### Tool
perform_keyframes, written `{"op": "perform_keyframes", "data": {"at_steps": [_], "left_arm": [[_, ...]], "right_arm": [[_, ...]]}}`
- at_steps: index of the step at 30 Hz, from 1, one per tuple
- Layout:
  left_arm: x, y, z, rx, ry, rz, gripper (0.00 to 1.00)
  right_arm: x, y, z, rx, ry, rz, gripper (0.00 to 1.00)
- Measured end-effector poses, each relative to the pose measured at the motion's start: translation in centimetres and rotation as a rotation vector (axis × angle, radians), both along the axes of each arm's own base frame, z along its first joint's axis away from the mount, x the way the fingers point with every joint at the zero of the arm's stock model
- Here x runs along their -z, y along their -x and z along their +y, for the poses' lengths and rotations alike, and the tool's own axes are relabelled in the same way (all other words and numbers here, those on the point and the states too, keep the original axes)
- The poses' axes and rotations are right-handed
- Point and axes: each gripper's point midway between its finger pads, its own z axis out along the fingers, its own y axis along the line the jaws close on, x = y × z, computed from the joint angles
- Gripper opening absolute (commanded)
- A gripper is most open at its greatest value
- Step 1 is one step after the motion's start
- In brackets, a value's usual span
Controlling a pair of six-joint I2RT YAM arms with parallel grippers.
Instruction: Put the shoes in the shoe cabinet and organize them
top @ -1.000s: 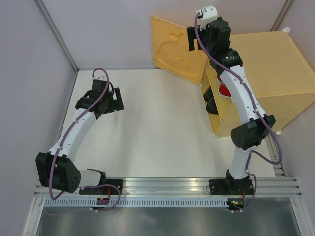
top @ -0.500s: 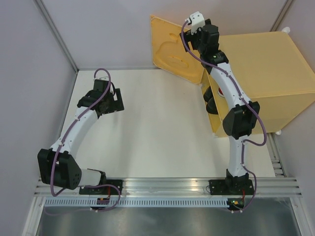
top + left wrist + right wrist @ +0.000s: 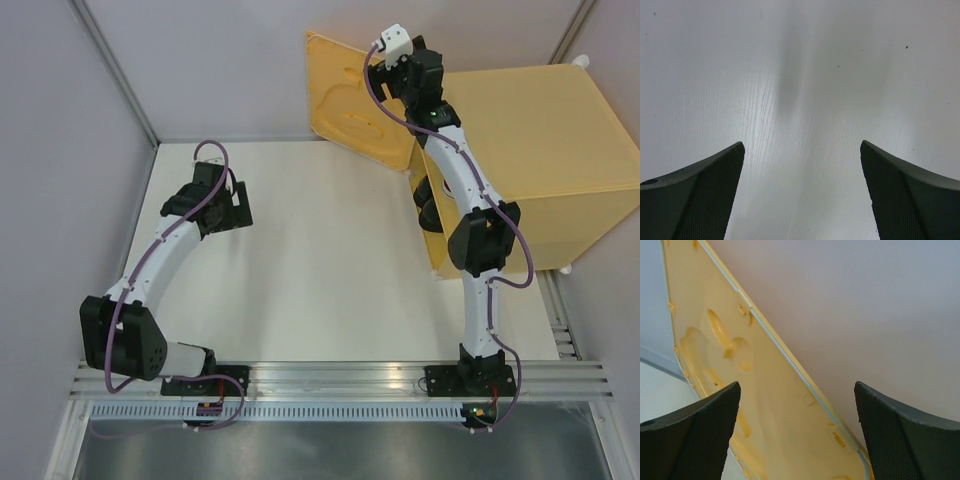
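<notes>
The yellow-orange shoe cabinet (image 3: pixel 545 140) stands at the back right with its door (image 3: pixel 350 105) swung open to the left. Dark shoes (image 3: pixel 426 200) show in its opening; my right arm covers the rest of the inside. My right gripper (image 3: pixel 387 70) is raised by the door's upper edge. In the right wrist view it (image 3: pixel 797 385) is open, and the door's inner face (image 3: pixel 765 405) fills the gap between the fingers without touching them. My left gripper (image 3: pixel 234 208) hovers open over the bare white table (image 3: pixel 800 90), holding nothing.
Grey walls close in the table on the left, back and right. The open door juts out over the table's back edge. A metal rail (image 3: pixel 340 375) with both arm bases runs along the near edge.
My right wrist has moved down and left to the door's top edge, and the right elbow has folded in towards the cabinet. The left arm has hardly shifted.
</notes>
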Motion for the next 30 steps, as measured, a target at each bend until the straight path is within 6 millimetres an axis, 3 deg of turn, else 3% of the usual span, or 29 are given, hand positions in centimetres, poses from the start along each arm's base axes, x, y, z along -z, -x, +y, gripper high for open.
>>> {"op": "perform_keyframes", "data": {"at_steps": [7,13,24,30], "left_arm": [[0.2,-0.1,0.0,0.000,0.000,0.002,0.99],[0.2,-0.1,0.0,0.001,0.000,0.002,0.99],[0.2,-0.1,-0.1,0.004,0.003,0.001,0.99],[-0.1,-0.1,-0.5,0.017,0.021,-0.006,0.99]], "right_arm": [[0.5,0.7,0.7,-0.082,0.054,0.034,0.95],[0.2,3.4,1.5,-0.170,0.083,0.095,0.95],[-0.8,11.6,1.5,-0.274,0.092,0.213,0.95],[-2.0,17.7,1.1,-0.343,0.062,0.235,0.95]]}}
